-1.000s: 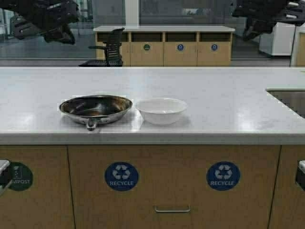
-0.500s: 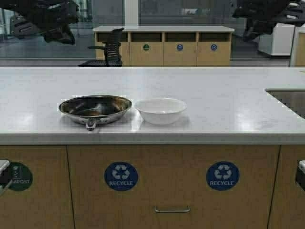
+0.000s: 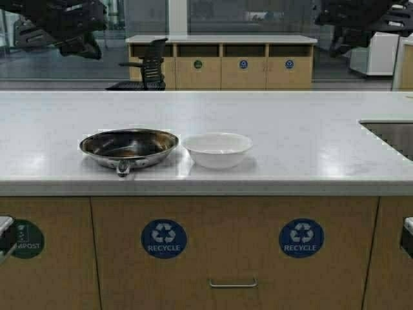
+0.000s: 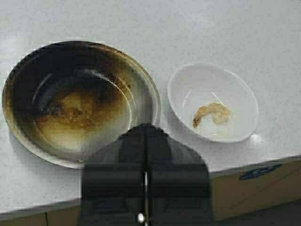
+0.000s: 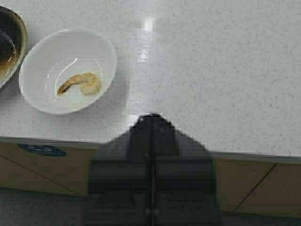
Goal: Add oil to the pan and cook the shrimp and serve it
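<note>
The high camera sits back from the counter (image 3: 258, 129), facing forward and slightly down across it to the room beyond. The left wrist camera hangs above the counter's front edge, looking steeply down past the left gripper (image 4: 145, 141). The right wrist camera does likewise, over the right gripper (image 5: 151, 127). All three share the white bowl (image 3: 217, 148) and the pan (image 3: 129, 145) beside it.
</note>
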Robot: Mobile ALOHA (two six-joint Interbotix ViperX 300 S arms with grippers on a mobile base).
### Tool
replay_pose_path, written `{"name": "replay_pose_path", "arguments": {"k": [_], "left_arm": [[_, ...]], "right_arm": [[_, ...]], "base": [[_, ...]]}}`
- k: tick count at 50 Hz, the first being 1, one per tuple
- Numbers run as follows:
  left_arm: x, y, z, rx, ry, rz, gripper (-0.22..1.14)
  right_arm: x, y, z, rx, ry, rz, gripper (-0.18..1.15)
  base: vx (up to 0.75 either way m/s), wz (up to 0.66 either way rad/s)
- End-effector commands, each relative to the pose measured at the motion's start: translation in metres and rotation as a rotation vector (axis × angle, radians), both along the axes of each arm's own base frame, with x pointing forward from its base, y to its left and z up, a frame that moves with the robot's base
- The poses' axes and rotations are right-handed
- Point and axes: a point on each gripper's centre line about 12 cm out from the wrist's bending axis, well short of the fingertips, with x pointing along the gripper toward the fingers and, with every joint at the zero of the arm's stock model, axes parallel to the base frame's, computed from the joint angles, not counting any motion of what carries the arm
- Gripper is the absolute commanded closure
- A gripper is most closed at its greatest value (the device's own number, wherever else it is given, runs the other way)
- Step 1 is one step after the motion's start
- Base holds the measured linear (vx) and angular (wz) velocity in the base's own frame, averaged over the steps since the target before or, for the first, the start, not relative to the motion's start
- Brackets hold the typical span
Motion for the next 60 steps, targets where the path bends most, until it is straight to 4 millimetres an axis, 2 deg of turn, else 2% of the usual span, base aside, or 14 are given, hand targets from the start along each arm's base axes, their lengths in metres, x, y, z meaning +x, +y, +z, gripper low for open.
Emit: {"name": "replay_pose_path", "arguments": {"k": [1, 60], "left_arm": [[0.0037, -0.0015, 0.0117, -0.007, -0.035, -0.004, 0.85], [0.0059, -0.0009, 0.0076, -0.002, -0.017, 0.005, 0.86]], "right_arm": [[0.0013, 0.0005, 0.0092, 0.007, -0.034, -0.001, 0.89], [0.0048, 0.0012, 0.0087, 0.007, -0.036, -0.003, 0.89]], "base": [[0.0, 0.0], [0.0, 0.0]]}}
